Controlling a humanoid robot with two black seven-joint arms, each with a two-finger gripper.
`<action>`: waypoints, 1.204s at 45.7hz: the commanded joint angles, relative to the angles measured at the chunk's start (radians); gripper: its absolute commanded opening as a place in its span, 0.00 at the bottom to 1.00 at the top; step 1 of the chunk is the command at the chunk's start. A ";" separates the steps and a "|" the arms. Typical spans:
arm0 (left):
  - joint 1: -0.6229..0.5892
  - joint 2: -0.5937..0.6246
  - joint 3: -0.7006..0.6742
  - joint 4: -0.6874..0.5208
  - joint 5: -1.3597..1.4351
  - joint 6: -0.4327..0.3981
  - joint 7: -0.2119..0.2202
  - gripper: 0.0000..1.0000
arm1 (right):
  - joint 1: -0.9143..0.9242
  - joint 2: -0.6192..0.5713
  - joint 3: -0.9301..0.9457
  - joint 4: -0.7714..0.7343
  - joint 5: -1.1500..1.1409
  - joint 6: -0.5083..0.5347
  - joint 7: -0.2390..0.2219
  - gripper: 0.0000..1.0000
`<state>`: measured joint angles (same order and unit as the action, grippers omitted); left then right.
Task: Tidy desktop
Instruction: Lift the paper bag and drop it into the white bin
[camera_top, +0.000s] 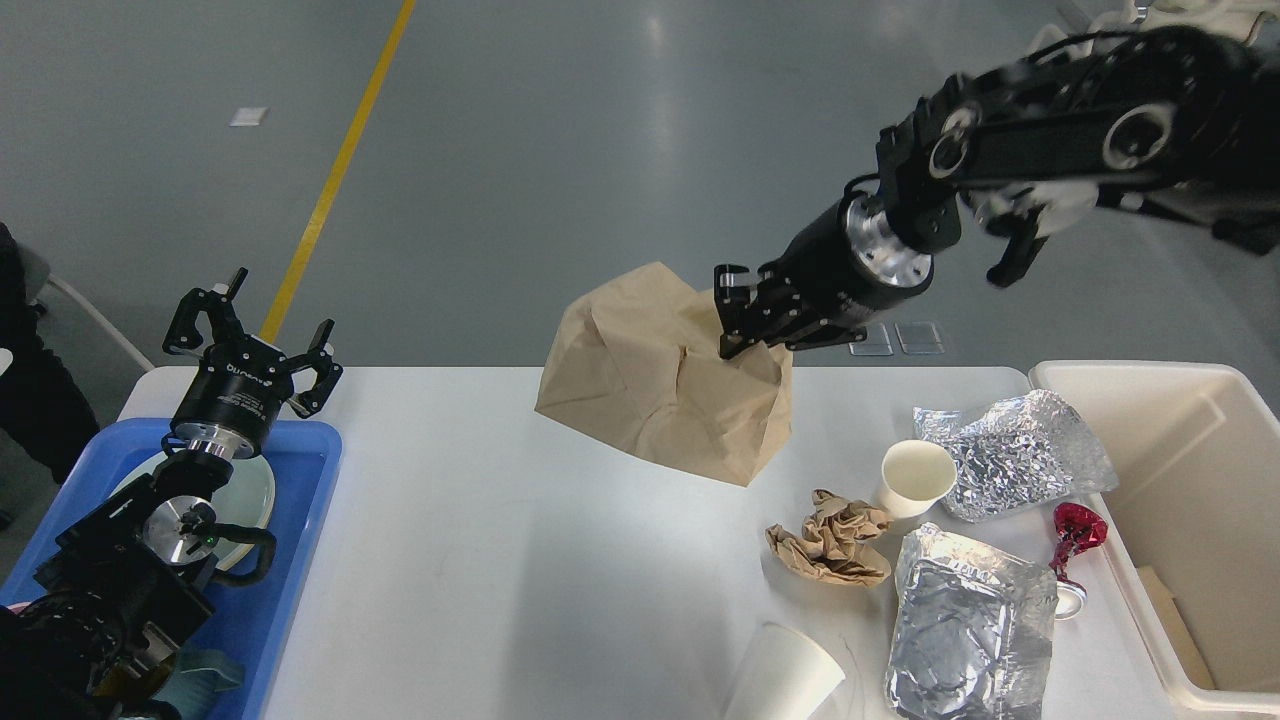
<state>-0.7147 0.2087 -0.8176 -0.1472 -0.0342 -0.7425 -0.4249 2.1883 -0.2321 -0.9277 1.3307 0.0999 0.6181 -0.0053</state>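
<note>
The white desktop (520, 560) fills the lower part of the head view. My right gripper (733, 318) is raised high above its middle, shut on the top of a crumpled brown paper bag (660, 380) that hangs in the air under it. My left gripper (250, 330) stands open and empty over the far end of the blue tray (300, 500). Litter lies at the right: a crumpled brown paper ball (832, 538), an upright paper cup (915, 477), a tipped paper cup (785, 682), two foil bags (1020, 452) (965, 625) and a red wrapper (1075, 535).
A cream plastic bin (1185, 520) stands at the desktop's right edge with a brown scrap inside. The blue tray at the left holds a pale plate (255, 490) under my left arm. Grey floor with a yellow line lies beyond the far edge.
</note>
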 joint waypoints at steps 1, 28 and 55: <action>0.000 0.000 0.000 0.000 -0.001 0.000 0.000 1.00 | 0.186 -0.071 -0.028 0.004 -0.052 0.153 0.002 0.00; 0.000 0.000 0.002 0.000 -0.001 0.000 -0.002 1.00 | 0.050 -0.409 -0.284 -0.301 -0.454 0.085 0.028 0.00; 0.000 0.000 0.002 0.000 -0.001 0.002 -0.002 1.00 | -1.175 -0.524 -0.041 -0.895 -0.439 -0.649 0.139 0.00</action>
<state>-0.7147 0.2085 -0.8160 -0.1472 -0.0353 -0.7422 -0.4264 1.2845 -0.8171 -1.0986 0.5673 -0.4207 0.0337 0.1226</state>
